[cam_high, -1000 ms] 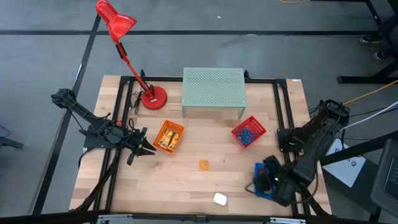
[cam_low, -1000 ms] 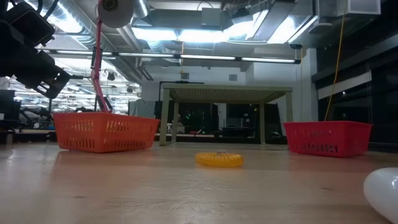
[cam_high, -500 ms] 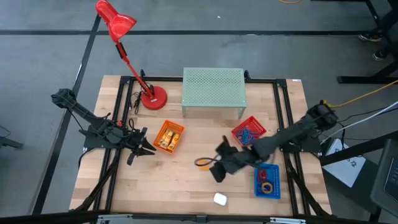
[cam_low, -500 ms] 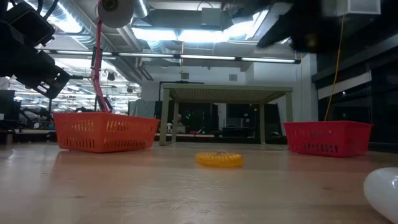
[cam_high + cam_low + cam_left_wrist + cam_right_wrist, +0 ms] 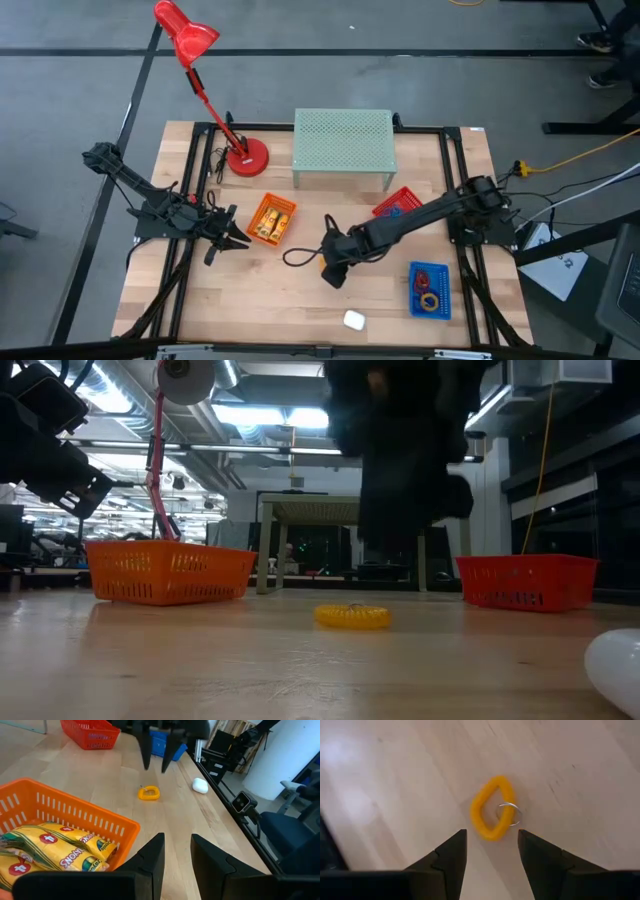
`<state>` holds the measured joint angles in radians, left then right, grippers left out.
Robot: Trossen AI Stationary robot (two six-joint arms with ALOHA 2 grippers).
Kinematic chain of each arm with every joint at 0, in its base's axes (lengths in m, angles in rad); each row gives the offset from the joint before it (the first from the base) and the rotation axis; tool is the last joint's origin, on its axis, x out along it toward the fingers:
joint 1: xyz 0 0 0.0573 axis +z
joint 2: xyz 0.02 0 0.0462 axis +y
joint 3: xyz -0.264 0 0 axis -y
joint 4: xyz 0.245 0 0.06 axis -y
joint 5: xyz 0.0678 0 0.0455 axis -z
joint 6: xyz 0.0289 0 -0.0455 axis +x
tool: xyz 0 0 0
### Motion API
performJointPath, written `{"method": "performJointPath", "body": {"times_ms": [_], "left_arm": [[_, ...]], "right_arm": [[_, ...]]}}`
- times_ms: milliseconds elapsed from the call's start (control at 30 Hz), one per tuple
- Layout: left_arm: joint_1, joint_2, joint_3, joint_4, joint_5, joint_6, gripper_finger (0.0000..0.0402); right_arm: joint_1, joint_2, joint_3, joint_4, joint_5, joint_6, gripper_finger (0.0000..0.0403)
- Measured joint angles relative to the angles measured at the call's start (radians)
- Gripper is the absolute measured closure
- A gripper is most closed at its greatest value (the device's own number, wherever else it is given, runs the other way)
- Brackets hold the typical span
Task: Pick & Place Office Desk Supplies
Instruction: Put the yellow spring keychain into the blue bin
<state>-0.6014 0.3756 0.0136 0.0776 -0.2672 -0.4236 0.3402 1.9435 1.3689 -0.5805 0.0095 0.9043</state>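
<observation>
An orange coiled loop (image 5: pixel 491 809) with a small metal ring lies flat on the wood near the table's middle (image 5: pixel 352 617). My right gripper (image 5: pixel 492 837) hangs open above it (image 5: pixel 155 757), fingers pointing down, touching nothing. In the high view this gripper (image 5: pixel 331 272) mostly hides the loop. My left gripper (image 5: pixel 176 845) waits open beside the orange basket (image 5: pixel 271 219), which holds the yellow tubes (image 5: pixel 45 847). The blue basket (image 5: pixel 429 290) holds several coloured loops. The red basket (image 5: pixel 398 208) is partly under my right arm.
A red desk lamp (image 5: pixel 243 158) and a pale green mesh riser (image 5: pixel 343 148) stand at the far side. A small white object (image 5: pixel 353 320) lies near the near edge. Bare wood surrounds the orange loop.
My right arm has swung from over the blue basket at the near right toward the table's middle and now stands over the orange loop. The loop has stayed where it was.
</observation>
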Motion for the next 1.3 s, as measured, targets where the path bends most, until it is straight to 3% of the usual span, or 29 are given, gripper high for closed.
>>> {"method": "performJointPath", "body": {"times_ms": [300, 600, 800, 967, 1300], "left_arm": [[0.000, 0.000, 0.000, 0.000, 0.000, 0.000, 0.0311], [0.000, 0.000, 0.000, 0.000, 0.000, 0.000, 0.0311], [0.000, 0.000, 0.000, 0.000, 0.000, 0.000, 0.0311], [0.000, 0.000, 0.000, 0.000, 0.000, 0.000, 0.0311], [0.000, 0.000, 0.000, 0.000, 0.000, 0.000, 0.0311]], "right_arm": [[-0.012, 0.067, 0.000, 0.027, -0.028, 0.007, 0.0225], [-0.021, 0.067, 0.000, -0.069, 0.088, 0.190, 0.0244], [-0.023, 0.065, 0.000, 0.021, 0.039, 0.164, 0.0257], [-0.004, 0.062, 0.000, 0.155, 0.019, 0.142, 0.0238], [0.058, 0.112, 0.000, 0.146, 0.030, 0.003, 0.0222]]}}
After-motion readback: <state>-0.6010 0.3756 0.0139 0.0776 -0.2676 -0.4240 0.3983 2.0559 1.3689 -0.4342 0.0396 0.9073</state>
